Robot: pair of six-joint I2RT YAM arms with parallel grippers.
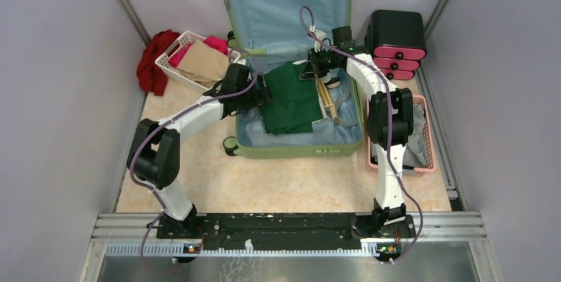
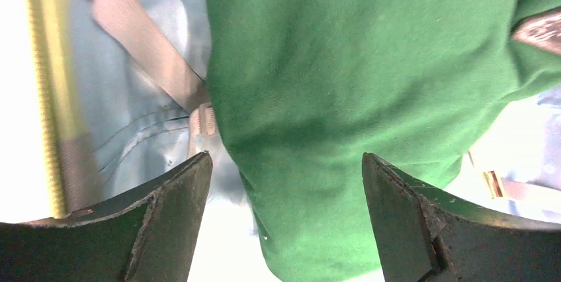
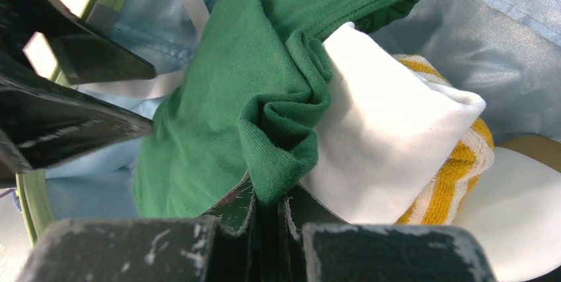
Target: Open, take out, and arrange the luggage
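Note:
The light-green luggage (image 1: 299, 150) lies open on the table, its blue-lined lid (image 1: 284, 4) standing up at the back. A green garment (image 1: 291, 96) lies inside it. My right gripper (image 1: 311, 70) is shut on a bunched fold of this garment (image 3: 225, 110) at its far right corner, fingertips (image 3: 268, 199) pinching the cloth. My left gripper (image 1: 263, 93) hovers at the garment's left edge, open, jaws wide apart (image 2: 286, 163) over the green cloth (image 2: 344, 83) and a grey strap (image 2: 152, 63). A white folded cloth (image 3: 384, 136) and a yellow-striped towel (image 3: 463, 169) lie beside the garment.
A white basket (image 1: 173, 47) with tan and pink clothes stands at the back left, a red cloth (image 1: 152, 63) beside it. A black-and-pink drawer box (image 1: 395, 40) sits at the back right. A pink basket (image 1: 430, 143) holding grey cloth stands right of the luggage.

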